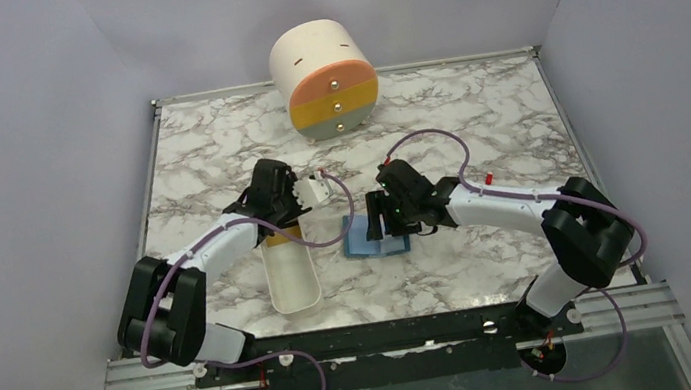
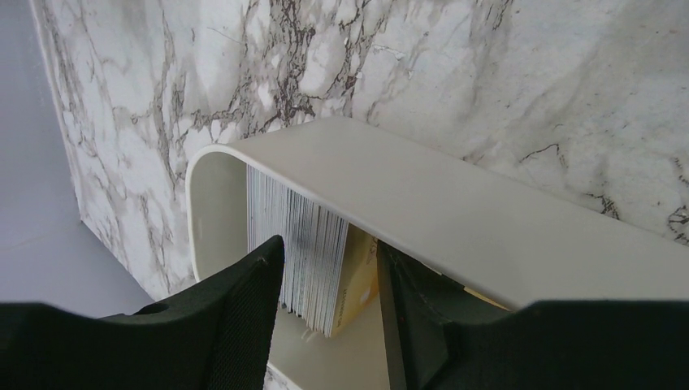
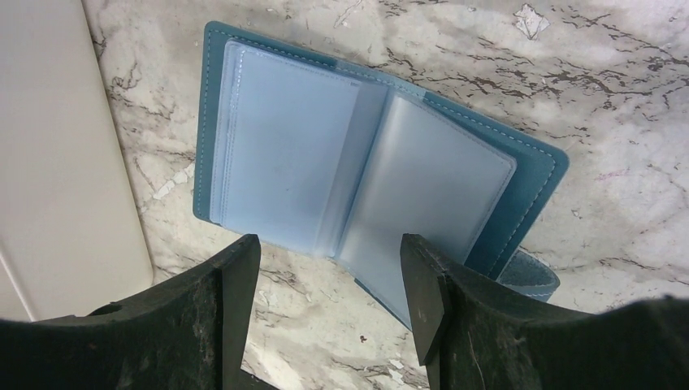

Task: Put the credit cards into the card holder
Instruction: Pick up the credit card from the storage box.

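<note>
The credit cards [image 2: 305, 244] stand on edge as a thick stack inside the long white tray [image 2: 455, 211], with a gold card [image 2: 361, 276] on the stack's right face. My left gripper [image 2: 328, 248] is open, and its two fingers are just above the stack. In the top view the left gripper [image 1: 285, 225] is over the tray's far end [image 1: 295, 282]. The blue card holder [image 3: 325, 171] lies open on the marble and shows pale blue sleeves. My right gripper [image 3: 327, 244] is open and empty just above its near edge. The top view shows the holder [image 1: 364, 245] partly under the right gripper [image 1: 380, 223].
A cream cylinder with orange, yellow and grey drawers [image 1: 326, 78] stands at the back centre. The white tray [image 3: 57, 162] lies just left of the holder. The holder's snap strap [image 3: 528, 276] sticks out at its right side. Grey walls enclose the table.
</note>
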You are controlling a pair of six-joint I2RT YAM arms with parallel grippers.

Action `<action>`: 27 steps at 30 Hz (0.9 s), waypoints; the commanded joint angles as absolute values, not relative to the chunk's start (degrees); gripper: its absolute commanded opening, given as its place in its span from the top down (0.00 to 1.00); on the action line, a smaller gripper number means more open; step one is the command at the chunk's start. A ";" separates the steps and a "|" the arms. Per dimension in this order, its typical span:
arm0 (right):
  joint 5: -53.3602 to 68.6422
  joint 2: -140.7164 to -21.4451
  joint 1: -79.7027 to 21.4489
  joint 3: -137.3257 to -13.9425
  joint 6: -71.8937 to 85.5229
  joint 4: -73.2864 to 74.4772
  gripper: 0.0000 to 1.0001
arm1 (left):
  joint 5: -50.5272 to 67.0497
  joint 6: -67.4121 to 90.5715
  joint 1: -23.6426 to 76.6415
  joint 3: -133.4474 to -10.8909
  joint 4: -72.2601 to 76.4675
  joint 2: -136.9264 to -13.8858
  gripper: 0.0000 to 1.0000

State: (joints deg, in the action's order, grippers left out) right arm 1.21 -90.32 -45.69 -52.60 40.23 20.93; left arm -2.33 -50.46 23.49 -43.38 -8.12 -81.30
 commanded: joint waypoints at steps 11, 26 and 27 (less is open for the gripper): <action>2.86 -88.88 -46.05 -53.10 40.25 18.81 0.36 | -6.21 -54.61 23.48 -42.01 -1.93 -80.71 0.65; 2.64 -88.15 -46.02 -52.02 40.34 18.46 0.36 | -7.05 -55.38 23.63 -42.58 -3.84 -79.81 0.75; 2.57 -88.15 -46.05 -52.05 40.34 18.52 0.36 | -6.96 -55.42 23.56 -42.67 -3.97 -79.92 0.78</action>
State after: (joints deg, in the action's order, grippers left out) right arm 1.87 -89.93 -45.69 -52.42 40.25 20.32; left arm -5.65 -54.33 23.64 -42.48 -4.95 -81.28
